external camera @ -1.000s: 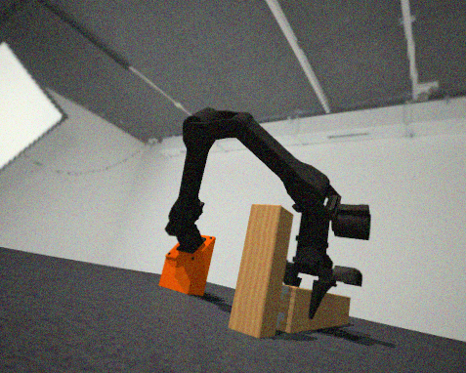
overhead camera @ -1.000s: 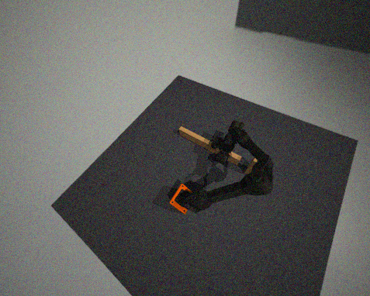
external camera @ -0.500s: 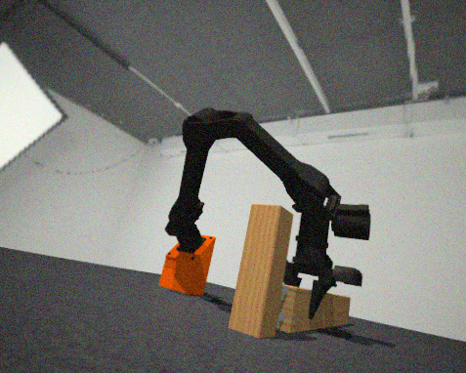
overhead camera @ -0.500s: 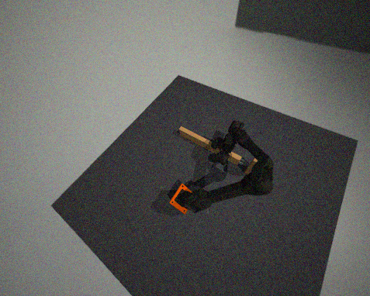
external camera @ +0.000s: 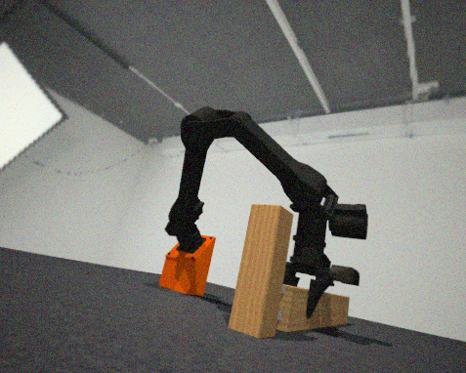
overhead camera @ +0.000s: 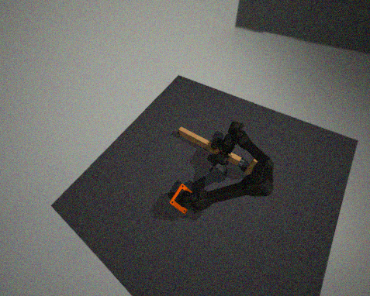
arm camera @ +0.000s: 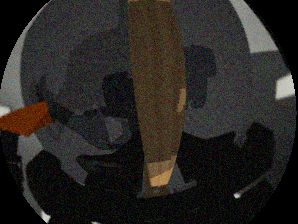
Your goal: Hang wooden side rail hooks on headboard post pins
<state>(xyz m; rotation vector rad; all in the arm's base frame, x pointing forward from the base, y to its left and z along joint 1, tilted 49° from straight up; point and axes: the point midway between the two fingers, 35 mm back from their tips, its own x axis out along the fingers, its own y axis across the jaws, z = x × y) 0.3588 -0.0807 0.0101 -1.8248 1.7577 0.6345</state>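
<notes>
The wooden side rail (overhead camera: 194, 136) (external camera: 338, 309) (arm camera: 157, 75) lies low along the table, its hook end toward the post. The headboard post (overhead camera: 251, 166) (external camera: 260, 273) stands upright close to that end. The steel hooks (overhead camera: 243, 163) (external camera: 279, 315) show as small grey bits between rail and post. A narrow gap shows between rail end and post in the top view; the slot and pins are hidden. My gripper (overhead camera: 219, 151) (external camera: 302, 302) (arm camera: 153, 127) points down and is shut on the rail around its middle, one finger on each side.
The orange base mount (overhead camera: 178, 198) (external camera: 186, 273) (arm camera: 27, 119) of the arm stands off to the side of the rail. The arm arches past the post, with the forearm above it. The dark table top (overhead camera: 115, 186) (external camera: 106, 312) bears everything.
</notes>
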